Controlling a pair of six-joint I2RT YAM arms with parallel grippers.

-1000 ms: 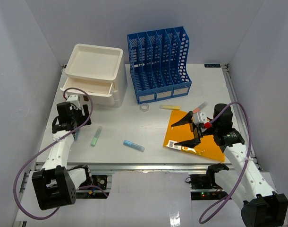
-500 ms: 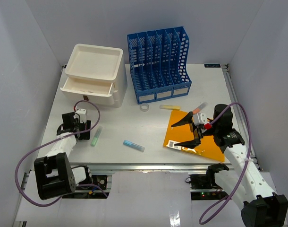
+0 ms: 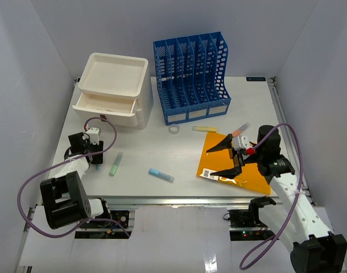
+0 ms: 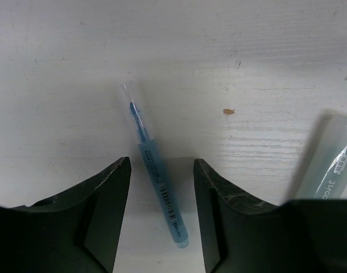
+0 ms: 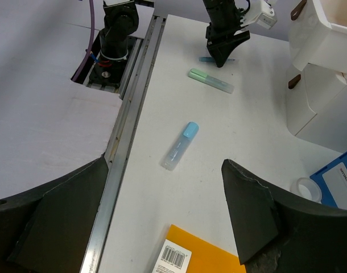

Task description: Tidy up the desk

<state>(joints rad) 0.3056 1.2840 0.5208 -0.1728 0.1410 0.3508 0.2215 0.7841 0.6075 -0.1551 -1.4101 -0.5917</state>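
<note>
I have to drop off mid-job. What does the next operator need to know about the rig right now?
Left hand: open, low over the desk, fingers either side of the blue pen, not gripping it.
Right hand: open, empty, above the orange folder.
Loose on the desk: green highlighter, light-blue marker, yellow highlighter, tape roll.
Done: nothing shows in the blue file rack; the white drawer unit has its drawer open.
Left: close on the pen, stow it, then the rest.
</note>
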